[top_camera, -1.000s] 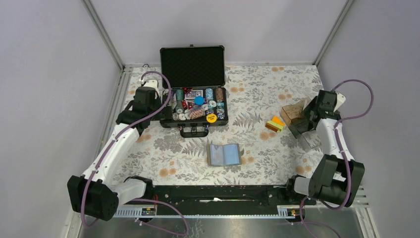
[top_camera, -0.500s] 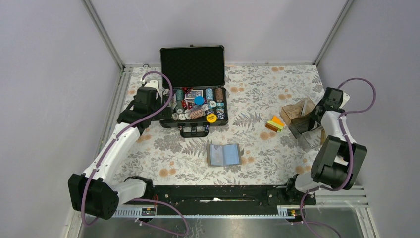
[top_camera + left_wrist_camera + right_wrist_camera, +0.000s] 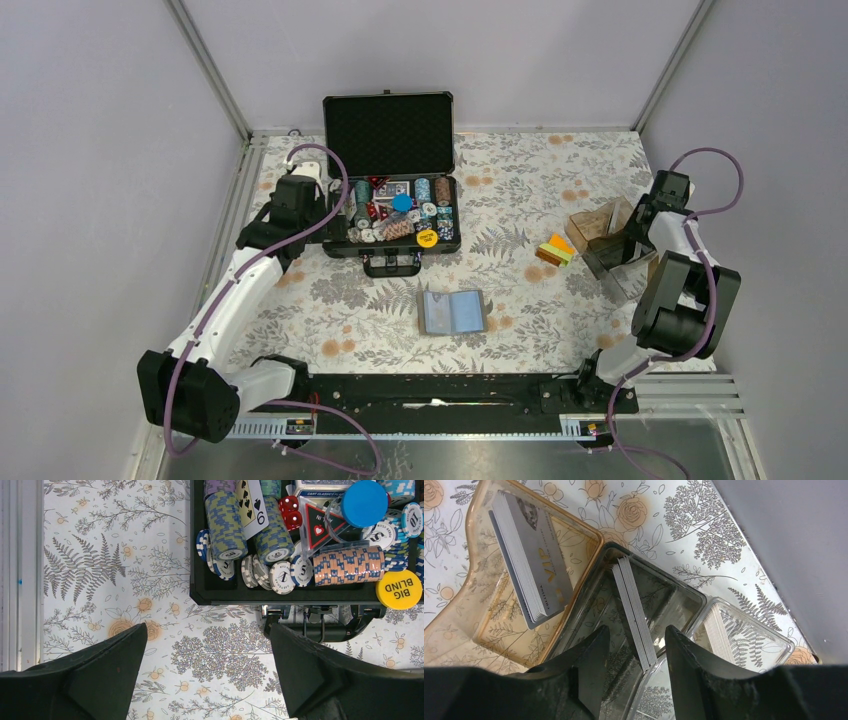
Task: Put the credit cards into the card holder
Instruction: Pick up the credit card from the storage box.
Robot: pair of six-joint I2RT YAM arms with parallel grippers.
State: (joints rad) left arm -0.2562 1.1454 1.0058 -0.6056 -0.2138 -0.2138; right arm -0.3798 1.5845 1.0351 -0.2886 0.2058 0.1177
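Your right claw (image 3: 635, 632) stood half-open astride grey cards (image 3: 631, 595) in a dark tray (image 3: 659, 572). A small colourful stack lay slantwise on the surface (image 3: 520, 190) just left of it in the overhead view, with the card holder (image 3: 453, 312) open further lower left. Your left claw (image 3: 207, 630), wide and empty, sat far left.

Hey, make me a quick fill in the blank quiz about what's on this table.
The wallet lies ____, both inner panels showing.
The yellow disc in the chip case reads BIG ____.
The silver cards in the brownish box say ____.
The right claw straddles a card stack in the ____ of three boxes.
Missing: open, BLIND, VIP, middle.
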